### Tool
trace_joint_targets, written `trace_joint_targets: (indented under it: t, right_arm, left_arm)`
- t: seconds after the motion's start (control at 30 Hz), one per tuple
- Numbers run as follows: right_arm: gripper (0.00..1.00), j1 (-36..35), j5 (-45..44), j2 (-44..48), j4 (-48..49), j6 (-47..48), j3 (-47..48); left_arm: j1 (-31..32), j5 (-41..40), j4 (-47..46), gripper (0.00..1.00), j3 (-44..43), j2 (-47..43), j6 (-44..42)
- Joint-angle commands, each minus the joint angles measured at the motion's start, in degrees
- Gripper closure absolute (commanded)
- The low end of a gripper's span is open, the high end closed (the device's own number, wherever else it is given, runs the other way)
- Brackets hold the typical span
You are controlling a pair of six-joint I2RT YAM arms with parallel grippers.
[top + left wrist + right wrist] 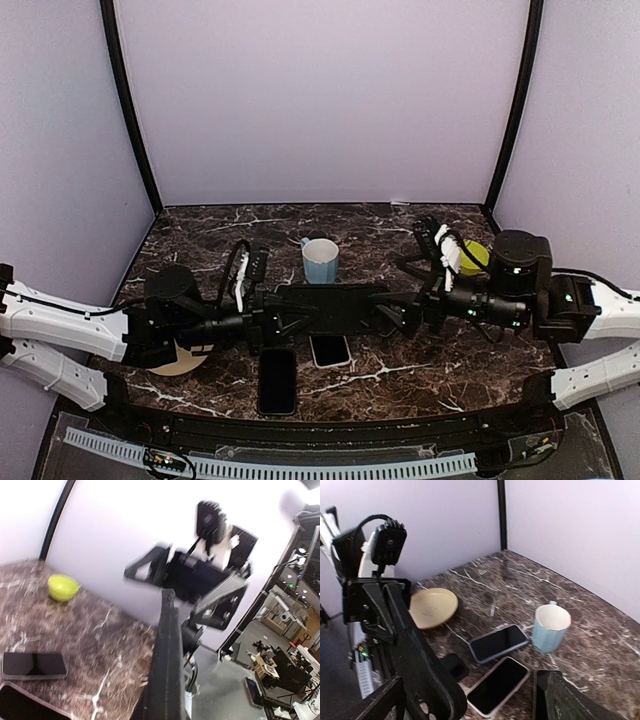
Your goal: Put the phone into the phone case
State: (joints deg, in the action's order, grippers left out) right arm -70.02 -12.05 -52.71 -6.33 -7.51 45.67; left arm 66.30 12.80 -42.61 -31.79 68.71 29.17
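A flat black phone case (pixel 330 303) hangs level above the table between both arms. My left gripper (pixel 276 318) is shut on its left end; in the left wrist view the case (pixel 167 660) shows edge-on, running up from the bottom. My right gripper (pixel 397 315) stands open at the case's right end, its fingers (pixel 570 700) spread wide beside the case (pixel 420 665). Below lie a white-rimmed phone (pixel 330 350) (pixel 498 685), a dark phone (pixel 277 380) and a blue-rimmed phone (pixel 498 642). I cannot tell which of them is the task's phone.
A light blue mug (pixel 320 260) (pixel 551 627) stands behind the case. A tan plate (pixel 180 362) (pixel 432 607) lies under the left arm. A yellow-green bowl (pixel 472 256) (pixel 62 586) sits at the back right. Purple walls close in the marble table (pixel 200 235).
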Motion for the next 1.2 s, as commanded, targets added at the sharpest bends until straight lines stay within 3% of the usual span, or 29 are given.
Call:
trace_joint_targets:
  t: [0.0,0.07,0.2,0.23,0.27,0.3,0.33,0.37,0.4,0.5,0.53,0.63,0.83,1.0,1.03,1.1,1.13,1.17]
  right_arm:
    - [0.08,1.3,17.5,1.9,16.7,-12.0,-6.7]
    - [0.25,1.4,21.2,1.0,17.4,-12.9,-6.6]
    - [0.99,1.4,24.8,0.2,16.0,-12.7,-5.3]
    - [1.00,1.4,25.7,0.1,14.4,-12.1,-4.5]
    - [1.00,1.4,26.8,0.0,11.8,-10.8,-3.2]
    - [1.00,1.5,27.9,0.0,7.8,-9.0,-1.0]
    - [1.00,1.5,29.1,-0.3,1.0,-6.1,1.7]
    - [1.00,1.5,30.0,-1.1,-6.4,-2.9,5.4]
    - [1.00,1.5,29.3,-2.7,-15.7,-0.2,8.9]
    - [1.00,1.2,22.4,-11.8,-40.6,4.5,20.8]
    - [1.00,0.4,21.0,-15.0,-46.6,5.5,25.0]
    - [1.00,-3.9,16.7,-18.8,-51.9,8.1,31.8]
    - [1.00,-6.0,17.9,-23.7,-49.2,12.9,40.7]
    - [1.00,-6.0,20.1,-25.5,-48.2,15.5,43.0]
    - [1.00,-6.1,20.8,-25.9,-48.1,15.7,43.0]
    - [1.00,-6.3,21.0,-26.3,-48.0,15.7,43.0]
    - [1.00,-6.3,21.2,-26.2,-47.5,15.6,42.9]
    - [1.00,-6.3,21.4,-25.7,-46.6,15.2,42.4]
  left_arm:
    - [1.4,1.2,-12.2,1.00,-1.0,-0.1,-3.3]
    - [1.8,2.5,-11.9,1.00,-1.8,0.8,-3.4]
    - [1.9,4.0,-13.4,1.00,-1.0,1.1,-3.2]
    - [1.9,4.1,-13.3,1.00,-0.8,1.0,-3.3]
    - [2.0,4.1,-11.9,0.93,-0.9,0.5,-3.6]
    - [2.0,4.3,-10.3,0.79,-1.5,0.1,-4.1]
    - [2.0,4.2,-3.1,0.42,-2.2,-1.2,-6.1]
    - [2.0,3.3,2.6,0.27,-4.6,-2.0,-8.1]
    - [2.1,0.5,14.8,0.09,-6.0,-4.1,-12.9]
    - [3.3,-3.3,41.8,0.02,-14.9,-6.4,-24.5]
    - [3.5,-3.5,45.7,0.01,-16.9,-6.2,-25.7]
    - [4.2,-4.1,55.1,0.03,-23.3,-4.5,-28.5]
    - [4.6,0.2,53.9,0.28,-24.5,-0.7,-30.1]
    - [4.9,2.6,51.2,0.26,-23.5,-0.9,-29.8]
    - [4.9,2.3,50.7,0.31,-22.9,-1.3,-29.6]
    - [5.0,1.5,49.5,0.50,-22.4,-1.5,-29.4]
    - [5.0,1.5,49.0,0.72,-22.3,-1.4,-29.4]
    - [4.9,0.9,48.9,0.85,-22.2,-1.3,-28.5]
